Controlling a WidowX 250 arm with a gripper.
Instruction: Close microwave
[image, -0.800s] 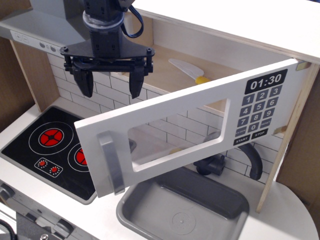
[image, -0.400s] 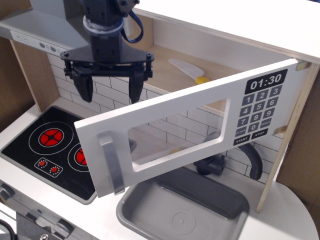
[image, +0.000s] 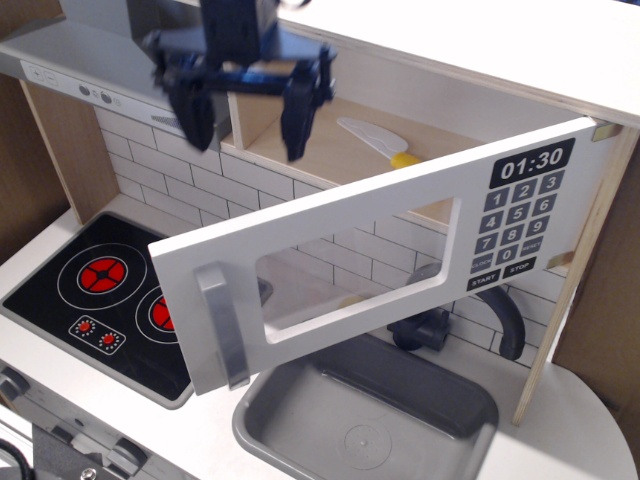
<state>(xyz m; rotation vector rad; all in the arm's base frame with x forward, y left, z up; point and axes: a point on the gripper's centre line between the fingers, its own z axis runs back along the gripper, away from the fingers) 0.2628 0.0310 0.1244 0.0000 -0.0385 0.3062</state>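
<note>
White and wide, the door of the toy microwave (image: 400, 240) is seen swung open toward the near side, hinged at the right, with its grey bar handle (image: 222, 325) at the near left end and the clock display (image: 531, 162) reading 01:30 above the keypad (image: 515, 225). The black gripper (image: 248, 125) is blurred at the top, above the door's left part and apart from it, its fingers (image: 297, 118) spread with nothing between them. A white and yellow toy knife (image: 375, 140) lies inside the cavity. A stovetop (image: 95, 290) is at the left, a grey sink (image: 370, 415) below the door.
</note>
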